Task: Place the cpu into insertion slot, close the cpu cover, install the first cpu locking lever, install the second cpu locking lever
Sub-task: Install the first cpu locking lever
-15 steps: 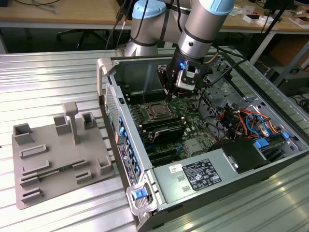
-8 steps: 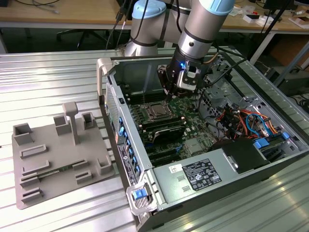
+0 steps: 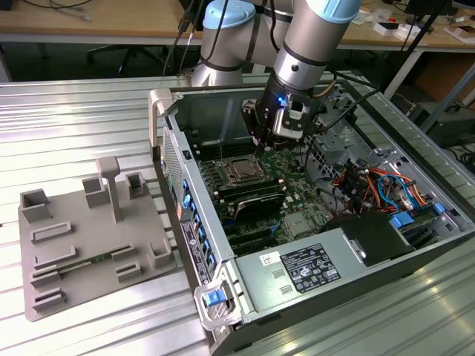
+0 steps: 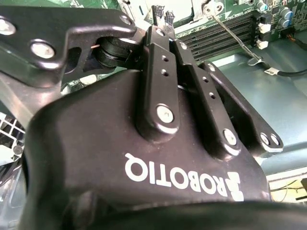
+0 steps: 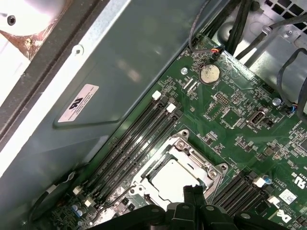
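Ribbed metal counter carries an open computer case. Inside, the cpu already sits in the slot with the cover down over it, by the look of things; whether either lever is latched I cannot tell. Pointing straight down, the hand, fingers together, hangs just over the cover's edge.
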Robot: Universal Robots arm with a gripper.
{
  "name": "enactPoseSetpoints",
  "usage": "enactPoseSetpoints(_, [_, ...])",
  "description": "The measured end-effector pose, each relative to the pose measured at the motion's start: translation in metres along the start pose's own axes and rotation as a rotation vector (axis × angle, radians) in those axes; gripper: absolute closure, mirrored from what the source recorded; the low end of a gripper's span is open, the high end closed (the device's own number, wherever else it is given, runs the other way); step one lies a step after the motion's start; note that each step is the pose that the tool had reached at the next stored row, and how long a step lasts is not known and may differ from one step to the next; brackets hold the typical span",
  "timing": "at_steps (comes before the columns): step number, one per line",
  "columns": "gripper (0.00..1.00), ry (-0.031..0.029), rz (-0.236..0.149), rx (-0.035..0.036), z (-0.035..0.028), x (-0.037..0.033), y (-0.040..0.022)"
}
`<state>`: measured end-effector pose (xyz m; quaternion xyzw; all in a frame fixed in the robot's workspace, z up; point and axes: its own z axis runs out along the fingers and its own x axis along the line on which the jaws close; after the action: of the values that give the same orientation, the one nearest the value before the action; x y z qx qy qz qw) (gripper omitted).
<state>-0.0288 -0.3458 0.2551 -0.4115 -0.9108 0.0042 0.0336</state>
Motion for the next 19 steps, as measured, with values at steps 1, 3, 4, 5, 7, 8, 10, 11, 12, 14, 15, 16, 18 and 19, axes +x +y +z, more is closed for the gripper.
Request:
enactPoseSetpoints(1, [0.89,-0.0001,-0.003,0.0001,0.0,0.0,0.0])
enactPoseSetpoints(3, [0.89,-0.0005,-0.015,0.0008,0.0,0.0,0.0])
enactPoseSetpoints(4, [0.89,-0.0006,-0.019,0.001,0.0,0.0,0.0])
enactPoseSetpoints(5, [0.89,-0.0007,-0.022,0.0012,0.0,0.0,0.0])
enactPoseSetpoints(7, [0.89,-0.0009,-0.028,0.0015,0.0,0.0,0.0])
enactPoseSetpoints(8, [0.89,-0.0011,-0.032,0.0018,0.0,0.0,0.0])
enactPoseSetpoints(10, [0.89,-0.0013,-0.038,0.0022,0.0,0.0,0.0])
enactPoseSetpoints(11, [0.89,-0.0014,-0.041,0.0023,0.0,0.0,0.0])
enactPoseSetpoints(12, [0.89,-0.0015,-0.046,0.0026,0.0,0.0,0.0])
enactPoseSetpoints(14, [0.89,-0.0017,-0.054,0.003,0.0,0.0,0.0])
enactPoseSetpoints(15, [0.89,-0.002,-0.059,0.0033,0.0,0.0,0.0])
enactPoseSetpoints(16, [0.89,-0.0021,-0.064,0.0036,0.0,0.0,0.0])
enactPoseSetpoints(18, [0.89,-0.0023,-0.069,0.0038,0.0,0.0,0.0])
enactPoseSetpoints(19, [0.89,-0.0024,-0.073,0.0041,0.0,0.0,0.0])
